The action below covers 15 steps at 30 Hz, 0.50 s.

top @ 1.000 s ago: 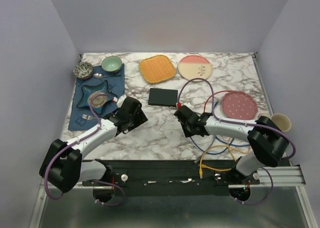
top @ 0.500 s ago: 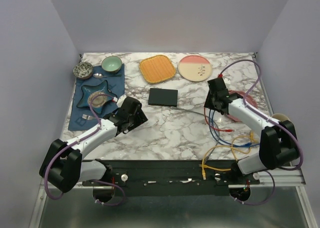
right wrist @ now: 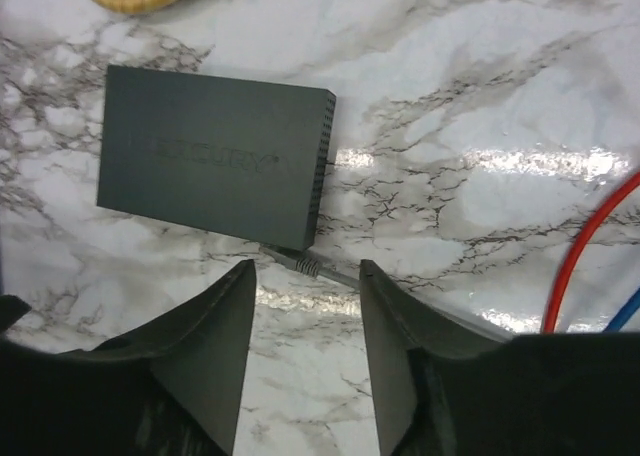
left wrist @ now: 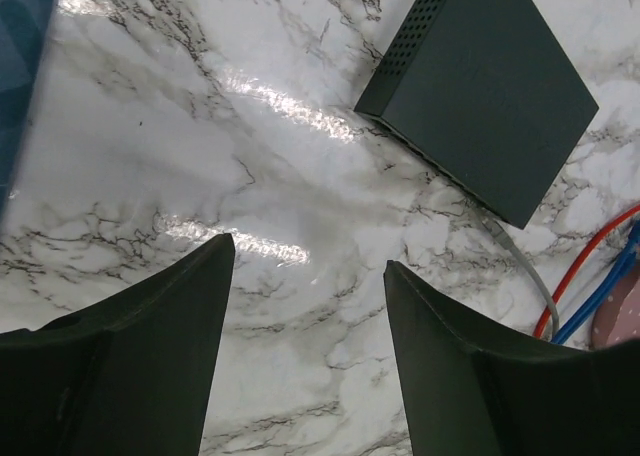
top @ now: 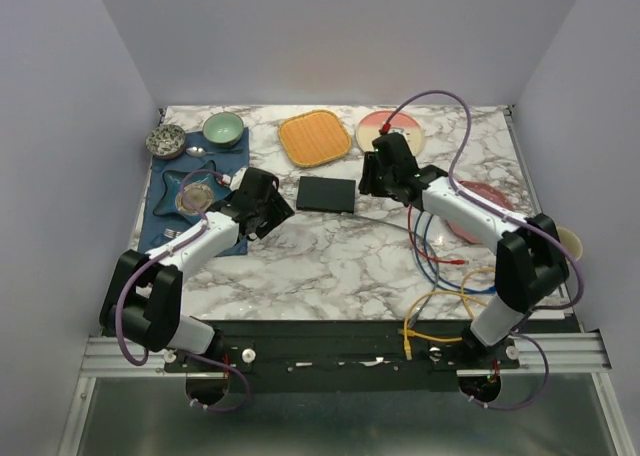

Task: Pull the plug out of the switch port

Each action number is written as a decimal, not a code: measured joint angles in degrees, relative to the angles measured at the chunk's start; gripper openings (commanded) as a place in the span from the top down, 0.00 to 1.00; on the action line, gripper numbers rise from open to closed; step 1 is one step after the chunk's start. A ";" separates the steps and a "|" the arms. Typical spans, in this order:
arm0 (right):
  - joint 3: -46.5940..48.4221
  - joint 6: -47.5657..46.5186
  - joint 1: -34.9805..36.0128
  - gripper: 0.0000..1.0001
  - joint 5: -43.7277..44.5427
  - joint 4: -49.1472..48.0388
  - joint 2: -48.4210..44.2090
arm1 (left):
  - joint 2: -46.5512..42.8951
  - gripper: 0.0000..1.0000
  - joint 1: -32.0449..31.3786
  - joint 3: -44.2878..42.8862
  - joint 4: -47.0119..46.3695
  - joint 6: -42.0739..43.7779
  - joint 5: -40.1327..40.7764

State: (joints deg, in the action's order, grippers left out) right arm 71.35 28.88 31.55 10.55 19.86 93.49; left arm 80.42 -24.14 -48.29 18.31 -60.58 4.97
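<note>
Right gripper spread over seated plug.

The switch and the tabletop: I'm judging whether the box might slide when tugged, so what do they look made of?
The switch looks like matte dark grey plastic or painted metal: dull, no glare, vent holes on its side. The tabletop looks like glossy marble or marble-print laminate: grey veins, bright reflections.

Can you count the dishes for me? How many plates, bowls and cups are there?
Plates: 3 (orange square plate, cream-and-pink plate, pink spotted plate)
Bowls: 2 (speckled bowl, green bowl)
Star-shaped dish: 1
Cup: 1
Total: 7
</note>
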 measured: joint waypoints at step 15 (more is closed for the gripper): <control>-1.84 -5.60 0.98 0.60 1.49 0.15 11.06 | 4.15 0.28 0.13 -0.22 -1.03 -0.96 -3.52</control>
State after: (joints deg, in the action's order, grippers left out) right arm 69.52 23.29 32.53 12.03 20.01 104.55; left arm 84.58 -24.01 -48.51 17.28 -61.54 1.45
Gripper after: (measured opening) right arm 0.549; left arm 0.722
